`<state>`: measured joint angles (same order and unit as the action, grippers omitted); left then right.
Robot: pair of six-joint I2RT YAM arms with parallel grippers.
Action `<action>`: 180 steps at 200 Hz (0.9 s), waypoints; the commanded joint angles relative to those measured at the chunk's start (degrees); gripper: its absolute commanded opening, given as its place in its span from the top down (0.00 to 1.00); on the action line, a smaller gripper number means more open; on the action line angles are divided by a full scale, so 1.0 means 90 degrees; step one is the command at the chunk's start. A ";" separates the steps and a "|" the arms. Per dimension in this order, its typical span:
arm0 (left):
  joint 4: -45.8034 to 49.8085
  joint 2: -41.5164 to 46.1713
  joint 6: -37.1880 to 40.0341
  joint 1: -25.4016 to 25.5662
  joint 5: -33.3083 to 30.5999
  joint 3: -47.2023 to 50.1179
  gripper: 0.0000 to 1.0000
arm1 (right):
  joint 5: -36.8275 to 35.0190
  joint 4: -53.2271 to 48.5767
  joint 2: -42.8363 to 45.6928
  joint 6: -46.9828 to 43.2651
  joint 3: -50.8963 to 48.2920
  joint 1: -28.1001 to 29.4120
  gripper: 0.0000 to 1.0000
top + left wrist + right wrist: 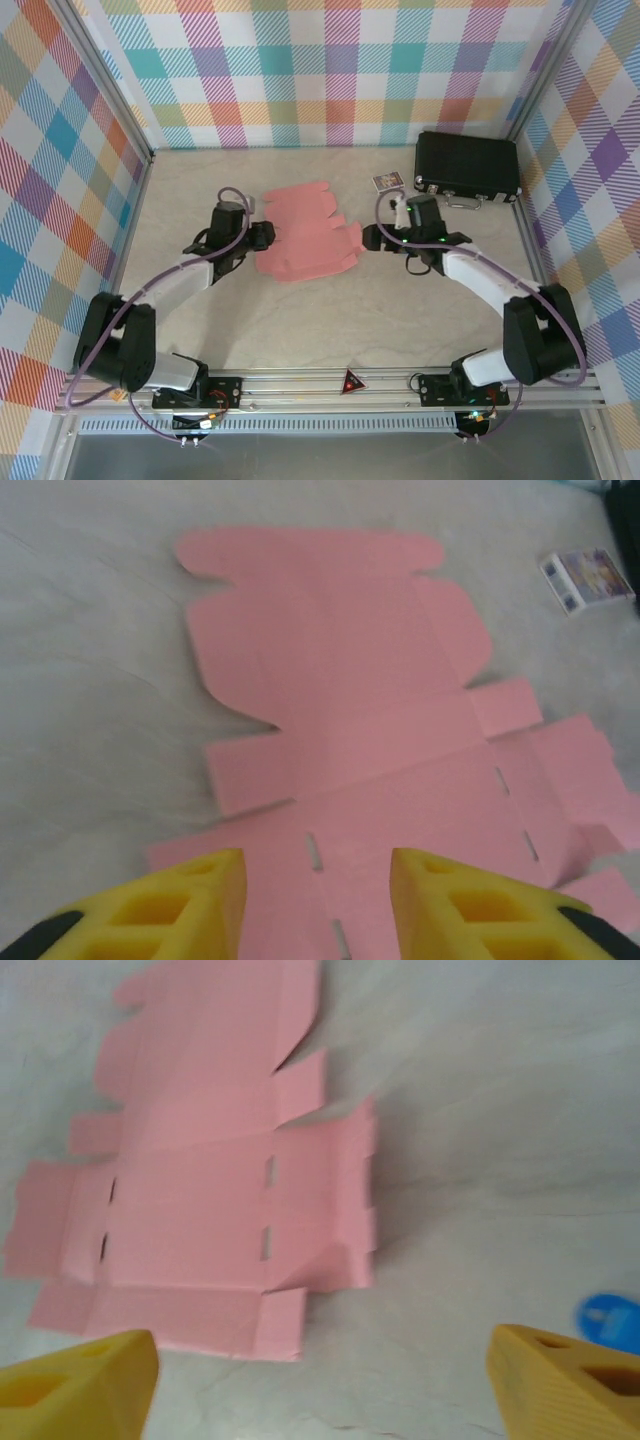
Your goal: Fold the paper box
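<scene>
From the top external view we see the paper box (305, 240) lying as a flat salmon-pink die-cut sheet just left of the centre of the frame, on the pale table (330, 320). The left gripper (262, 235) sits at the sheet's left edge and the right gripper (372, 238) at its right edge, so the sheet lies between them. The left gripper's fingers are moderately apart and the right gripper's are spread wide. A black case (467, 167) stands in the upper right, well apart from the sheet, with a small printed card (387, 181) just to its left.

In the left wrist view the paper box (340, 730) fills the middle of the frame, its flaps spread flat and slots cut along its creases. The left gripper (318, 880) is at the bottom edge, its yellow fingers (200, 905) moderately apart with pink card showing in the gap. The tips do not touch the sheet. The printed card (590, 578) lies in the upper right.

In the right wrist view the paper box (200, 1200) occupies the left and centre, one flap at its right side slightly raised. The right gripper (320, 1370) is spread wide and holds nothing, its fingers (90, 1380) in the two bottom corners. A blurred blue object (608, 1320) shows at the right edge.
</scene>
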<state>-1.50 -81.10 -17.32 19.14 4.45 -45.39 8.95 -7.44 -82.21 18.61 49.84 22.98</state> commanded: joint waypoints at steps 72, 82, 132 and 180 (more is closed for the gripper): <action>0.0440 -0.2697 0.0002 0.0129 0.0882 -0.2489 1.00 | 0.0729 -0.0344 -0.2530 0.0748 0.1941 0.1434 0.93; 0.0507 -0.2965 -0.0016 0.0130 0.0973 -0.2752 1.00 | 0.0724 -0.0349 -0.2721 0.0818 0.2040 0.1468 0.95; 0.0685 -0.3901 -0.0052 0.0139 0.1087 -0.3388 1.00 | 0.0763 -0.0315 -0.3270 0.0977 0.2076 0.1567 0.99; 0.1183 -0.4066 -0.0029 0.0229 0.0543 -0.3178 1.00 | 0.0118 -0.0604 -0.3487 0.1018 0.2051 0.1559 1.00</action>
<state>4.58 -118.24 -17.56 20.29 12.16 -74.94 13.43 -9.78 -112.38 27.11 67.59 36.77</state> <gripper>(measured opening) 0.048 0.062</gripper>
